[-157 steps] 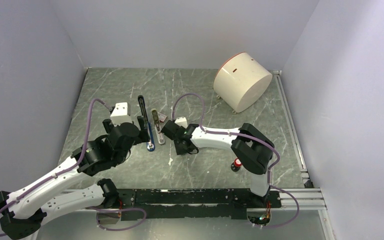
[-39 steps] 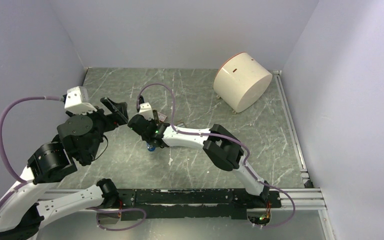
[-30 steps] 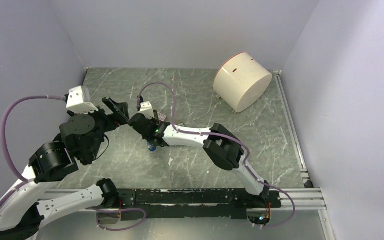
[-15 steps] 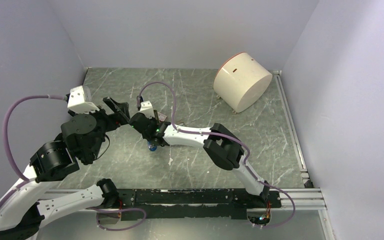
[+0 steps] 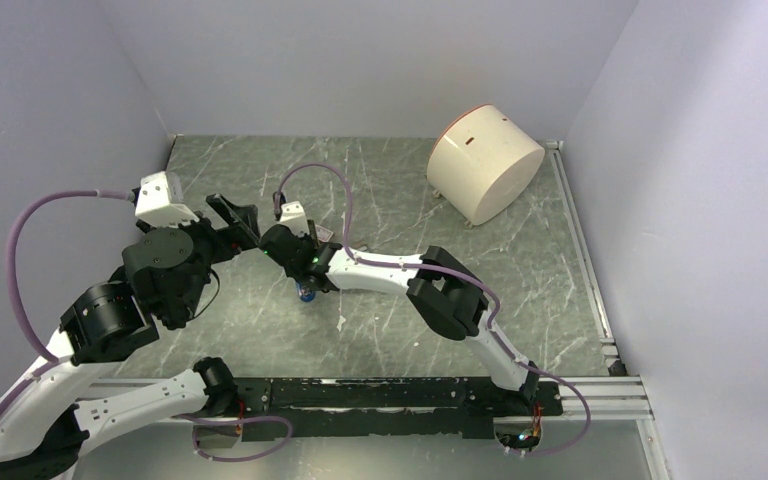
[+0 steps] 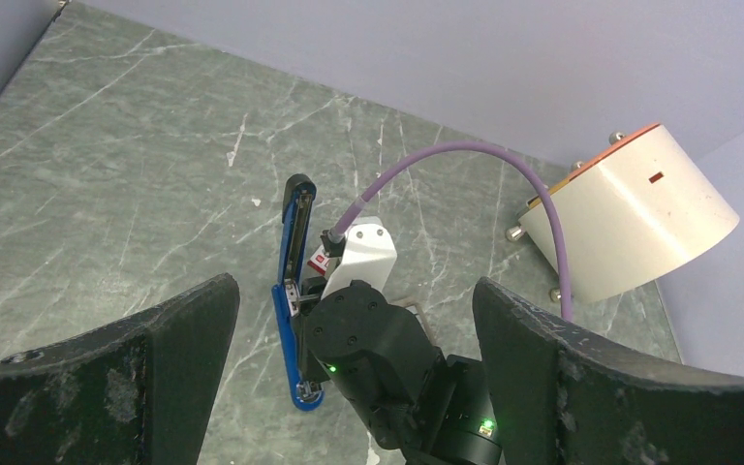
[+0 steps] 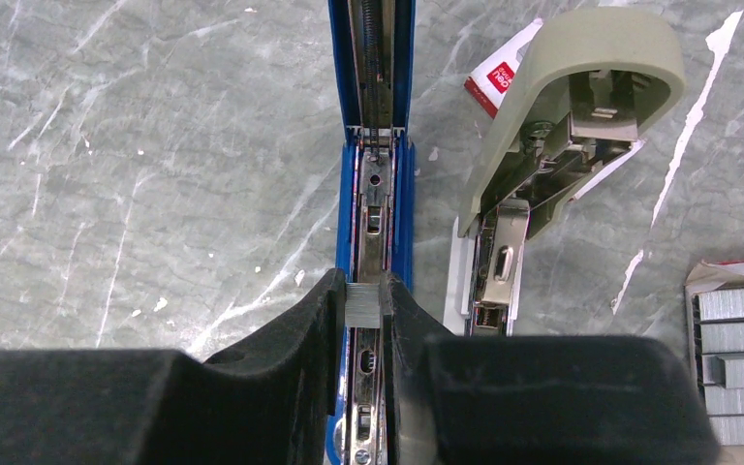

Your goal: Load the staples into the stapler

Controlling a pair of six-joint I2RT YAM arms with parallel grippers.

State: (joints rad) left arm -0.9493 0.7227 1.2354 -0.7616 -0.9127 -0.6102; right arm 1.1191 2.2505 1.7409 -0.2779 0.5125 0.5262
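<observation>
The blue stapler (image 7: 347,208) lies open on the table, its silver channel (image 7: 374,218) facing up. My right gripper (image 7: 362,304) is shut on a small grey ribbed block of staples (image 7: 362,302) and holds it directly over the channel, near its front end. The staples box (image 7: 736,349) lies open at the lower right with several grey strips inside. Its red-and-white piece (image 7: 496,76) pokes out from under the beige stapler. My left gripper (image 6: 354,291) is open and empty, raised above the stapler (image 6: 284,334). From above, the right wrist hides most of the stapler (image 5: 304,293).
A beige-olive stapler (image 7: 572,97) lies open just right of the blue one, almost touching it. A large white drum-shaped container (image 5: 485,160) lies on its side at the back right. Grey walls close the table on three sides.
Since five seconds ago my left arm rose. My right gripper moved left over the stapler. In the last second almost nothing moved.
</observation>
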